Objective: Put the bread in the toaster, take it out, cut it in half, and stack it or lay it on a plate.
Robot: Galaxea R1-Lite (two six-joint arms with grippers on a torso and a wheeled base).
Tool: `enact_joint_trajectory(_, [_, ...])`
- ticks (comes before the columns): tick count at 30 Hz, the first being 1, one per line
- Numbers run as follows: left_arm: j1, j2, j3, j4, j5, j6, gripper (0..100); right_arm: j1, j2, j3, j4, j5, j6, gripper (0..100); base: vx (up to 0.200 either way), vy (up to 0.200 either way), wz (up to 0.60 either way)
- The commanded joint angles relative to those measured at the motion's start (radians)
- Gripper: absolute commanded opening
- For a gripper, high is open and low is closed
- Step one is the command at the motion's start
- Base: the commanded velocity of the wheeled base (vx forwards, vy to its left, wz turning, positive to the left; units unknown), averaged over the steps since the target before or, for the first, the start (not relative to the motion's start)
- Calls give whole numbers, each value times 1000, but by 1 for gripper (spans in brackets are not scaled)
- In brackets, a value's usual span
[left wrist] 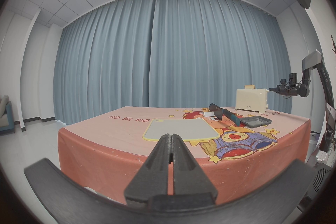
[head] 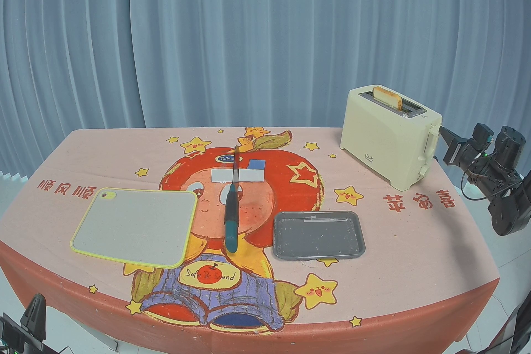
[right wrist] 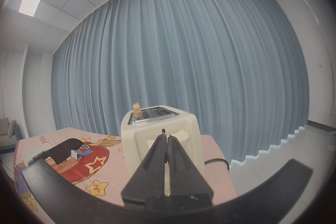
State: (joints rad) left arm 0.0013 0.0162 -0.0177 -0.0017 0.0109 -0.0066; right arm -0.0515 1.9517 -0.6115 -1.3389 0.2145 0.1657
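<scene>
A cream toaster (head: 387,136) stands at the table's far right, with a toasted bread slice (head: 387,97) sticking up from its near slot. My right gripper (head: 444,133) is shut, its tips right at the toaster's lever end. In the right wrist view the shut fingers (right wrist: 157,154) point at that end of the toaster (right wrist: 136,140), with the bread (right wrist: 136,109) above. A teal-handled knife (head: 232,200) lies mid-table, its blade propped on a small white block. My left gripper (left wrist: 171,140) is shut and empty, low off the table's front left corner.
A grey cutting board with a yellow rim (head: 135,228) lies front left, and a grey rectangular plate (head: 318,234) sits right of the knife. The toaster's cord runs off the right edge. A blue curtain hangs behind the table.
</scene>
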Motion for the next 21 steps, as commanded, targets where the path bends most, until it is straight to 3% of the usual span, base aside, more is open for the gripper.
enact_joint_trajectory(1, [0,-16,18,0,1,-1,0,-2,27,7,1,0,0,0,0,0,0])
enact_joint_trajectory(21, [0,-16,18,-1,1,-1,0,4,121,18,0,0,-22,0,0,0,0])
